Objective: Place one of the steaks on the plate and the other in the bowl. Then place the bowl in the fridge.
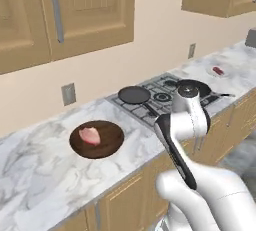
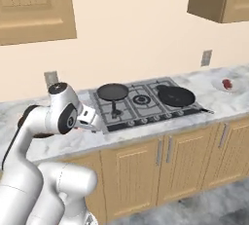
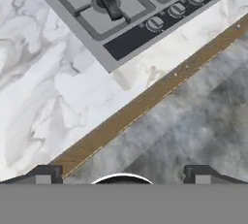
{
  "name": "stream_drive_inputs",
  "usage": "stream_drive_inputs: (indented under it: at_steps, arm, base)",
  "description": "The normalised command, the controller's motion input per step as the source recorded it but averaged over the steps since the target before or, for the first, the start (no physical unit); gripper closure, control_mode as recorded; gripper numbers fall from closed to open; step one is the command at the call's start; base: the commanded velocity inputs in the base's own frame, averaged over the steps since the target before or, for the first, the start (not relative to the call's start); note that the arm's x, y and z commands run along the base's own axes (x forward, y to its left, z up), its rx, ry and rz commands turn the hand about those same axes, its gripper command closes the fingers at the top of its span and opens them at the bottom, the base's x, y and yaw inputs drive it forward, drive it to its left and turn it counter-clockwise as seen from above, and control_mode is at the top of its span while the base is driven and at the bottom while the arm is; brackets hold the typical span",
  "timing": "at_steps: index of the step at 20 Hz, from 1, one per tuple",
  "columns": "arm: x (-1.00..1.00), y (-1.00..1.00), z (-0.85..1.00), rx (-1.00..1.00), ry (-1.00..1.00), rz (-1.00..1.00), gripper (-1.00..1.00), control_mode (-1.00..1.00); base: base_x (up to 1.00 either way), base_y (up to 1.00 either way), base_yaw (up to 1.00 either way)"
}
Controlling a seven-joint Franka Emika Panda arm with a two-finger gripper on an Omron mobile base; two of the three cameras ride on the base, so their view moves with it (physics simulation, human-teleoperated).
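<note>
From the left base view, the pale pink steak (image 1: 90, 135) is sitting in the brown bowl (image 1: 111, 145) on the marble counter (image 1: 40, 175) left of the hob (image 1: 162, 97), and the red steak (image 1: 217, 70) is on a white plate (image 1: 223, 74) way off to the right. The right base view has that plate (image 2: 233, 88) with the red steak (image 2: 226, 84) past the hob (image 2: 146, 103) and its two black pans (image 2: 113, 91). In the hand view the gripper (image 3: 123, 173) hangs over the counter edge (image 3: 145, 103) by the hob's knobs (image 3: 177, 9), fingertips (image 3: 44, 173) wide apart with nothing between them.
</note>
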Motion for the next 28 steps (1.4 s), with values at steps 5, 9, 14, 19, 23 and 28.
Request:
stream_drive_inputs:
  at_steps: [5, 9, 14, 19, 23, 28]
  arm:
    - [0.00, 0.00, 0.00, 0.00, 0.00, 0.00, -1.00, 1.00]
    - [0.00, 0.00, 0.00, 0.00, 0.00, 0.00, -1.00, 1.00]
    - [0.00, 0.00, 0.00, 0.00, 0.00, 0.00, -1.00, 1.00]
    - [0.00, 0.00, 0.00, 0.00, 0.00, 0.00, -1.00, 1.00]
    - [0.00, 0.00, 0.00, 0.00, 0.00, 0.00, -1.00, 1.00]
    - [0.00, 0.00, 0.00, 0.00, 0.00, 0.00, -1.00, 1.00]
  base:
    - [0.03, -0.98, -0.76]
    - [0.04, -0.93, -0.76]
    - [0.13, -0.55, -0.74]
    - [0.18, -0.36, -0.79]
    - [0.05, -0.30, -0.86]
    - [0.01, -0.24, -0.92]
